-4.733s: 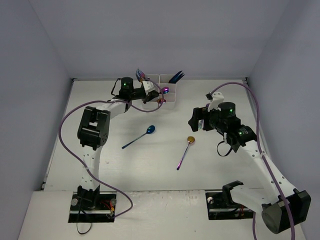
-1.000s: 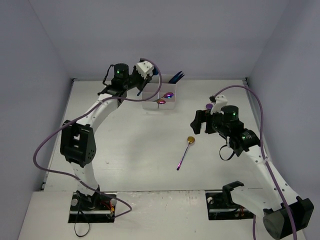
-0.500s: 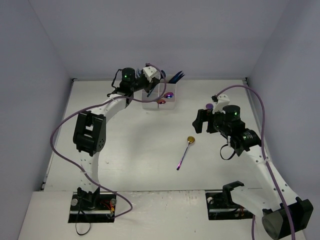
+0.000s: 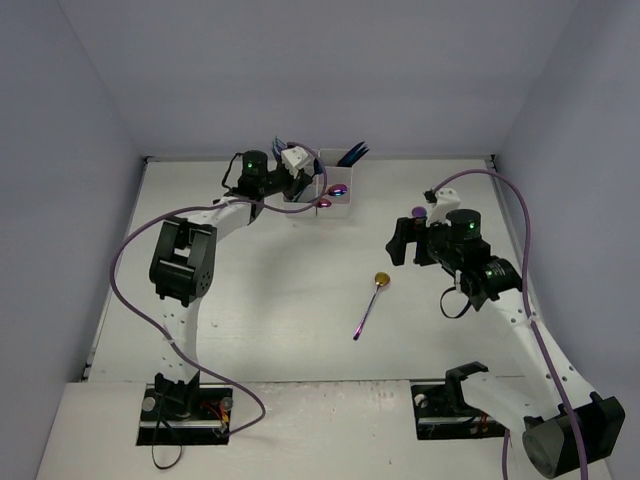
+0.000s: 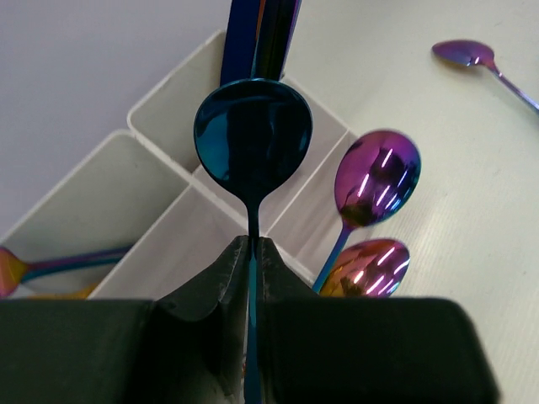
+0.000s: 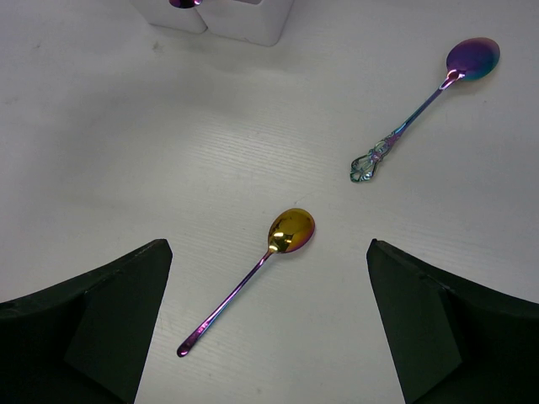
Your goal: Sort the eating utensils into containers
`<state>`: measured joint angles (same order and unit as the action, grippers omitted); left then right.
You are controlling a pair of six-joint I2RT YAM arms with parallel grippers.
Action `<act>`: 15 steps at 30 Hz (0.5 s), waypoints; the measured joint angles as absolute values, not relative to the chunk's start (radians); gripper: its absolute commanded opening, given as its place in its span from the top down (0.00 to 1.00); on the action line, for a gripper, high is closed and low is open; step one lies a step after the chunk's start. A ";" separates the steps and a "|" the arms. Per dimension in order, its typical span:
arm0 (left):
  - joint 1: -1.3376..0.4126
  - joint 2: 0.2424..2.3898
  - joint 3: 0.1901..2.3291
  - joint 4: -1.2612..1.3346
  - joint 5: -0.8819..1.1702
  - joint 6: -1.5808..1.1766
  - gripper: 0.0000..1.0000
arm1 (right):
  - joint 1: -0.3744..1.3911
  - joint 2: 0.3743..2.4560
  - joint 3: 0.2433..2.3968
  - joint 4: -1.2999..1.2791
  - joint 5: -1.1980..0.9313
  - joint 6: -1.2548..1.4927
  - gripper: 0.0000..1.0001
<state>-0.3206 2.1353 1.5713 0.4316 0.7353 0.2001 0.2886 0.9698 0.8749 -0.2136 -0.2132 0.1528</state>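
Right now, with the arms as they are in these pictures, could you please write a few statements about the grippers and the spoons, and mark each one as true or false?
1. The left gripper is shut on a blue spoon. True.
2. The right gripper holds the gold-bowled spoon. False: its jaws are open and that spoon lies on the table.
3. Purple-bowled spoons stand in the white container. True.
4. No utensil lies loose on the table. False: the gold-bowled spoon and an ornate spoon lie there.
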 measured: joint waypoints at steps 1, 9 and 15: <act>-0.317 2.135 1.560 0.431 0.735 0.200 0.93 | 0.289 0.971 0.875 -0.214 -0.213 0.153 0.00; -0.307 2.129 1.497 0.431 0.700 0.179 0.77 | 0.289 0.971 0.875 -0.213 -0.213 0.154 0.00; -0.316 2.037 1.451 0.402 0.593 0.140 0.68 | 0.289 0.971 0.875 -0.214 -0.213 0.153 0.00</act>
